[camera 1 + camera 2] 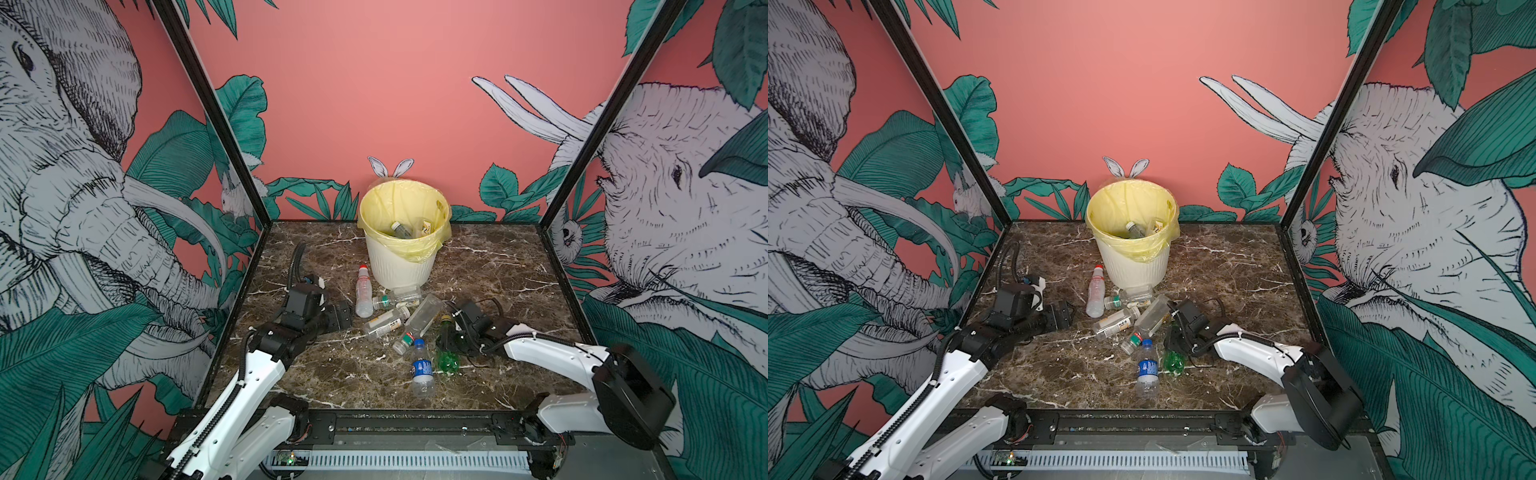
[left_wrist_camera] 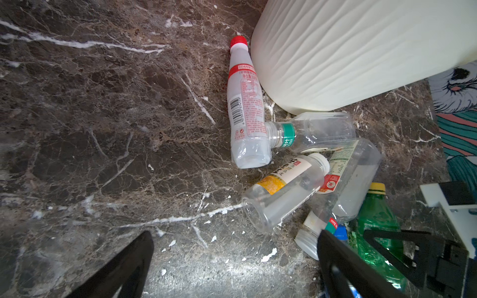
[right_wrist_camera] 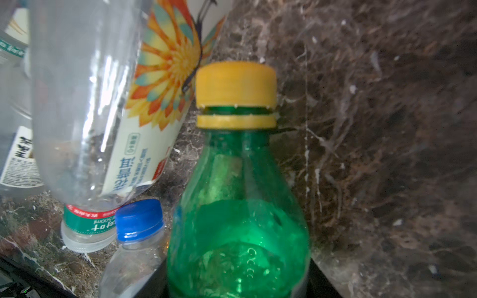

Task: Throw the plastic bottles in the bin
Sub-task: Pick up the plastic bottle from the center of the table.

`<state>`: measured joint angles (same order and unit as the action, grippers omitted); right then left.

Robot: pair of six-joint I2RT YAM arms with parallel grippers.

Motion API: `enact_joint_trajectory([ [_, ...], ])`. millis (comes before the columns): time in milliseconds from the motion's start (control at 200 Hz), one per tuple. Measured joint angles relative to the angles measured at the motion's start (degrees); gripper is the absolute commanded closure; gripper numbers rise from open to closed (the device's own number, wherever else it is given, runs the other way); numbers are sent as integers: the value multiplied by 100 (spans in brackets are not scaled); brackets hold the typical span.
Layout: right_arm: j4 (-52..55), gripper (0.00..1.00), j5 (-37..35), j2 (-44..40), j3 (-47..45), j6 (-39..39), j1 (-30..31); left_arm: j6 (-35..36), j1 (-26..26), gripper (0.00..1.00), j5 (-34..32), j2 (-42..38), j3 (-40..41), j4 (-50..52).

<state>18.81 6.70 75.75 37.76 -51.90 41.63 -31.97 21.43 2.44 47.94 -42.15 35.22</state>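
The cream ribbed bin (image 1: 399, 266) (image 1: 1133, 266) (image 2: 361, 51) with its yellow bag stands at the back, a bottle (image 1: 401, 228) inside. Several plastic bottles lie in front of it in both top views: a red-capped one (image 1: 363, 291) (image 2: 245, 103), clear ones (image 1: 386, 322) (image 2: 284, 193), and a blue-capped one (image 1: 422, 370). My right gripper (image 1: 446, 341) (image 1: 1173, 340) (image 3: 238, 278) is closing on a green yellow-capped bottle (image 1: 448, 363) (image 3: 237, 206) lying on the table. My left gripper (image 1: 338, 316) (image 2: 235, 237) is open over bare marble left of the pile.
The brown marble table (image 1: 332, 374) is walled by printed panels on three sides, with black posts (image 1: 232, 145) at the back corners. A black rail (image 1: 415, 424) runs along the front edge. A thin black cable (image 1: 478, 365) lies near the right arm.
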Motion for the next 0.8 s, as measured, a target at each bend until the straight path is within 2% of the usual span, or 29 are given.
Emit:
enact_joint_trajectory([
  [800,474,45,-24,-807,468,48,-199,-153,0,1,9,-2,74,90],
])
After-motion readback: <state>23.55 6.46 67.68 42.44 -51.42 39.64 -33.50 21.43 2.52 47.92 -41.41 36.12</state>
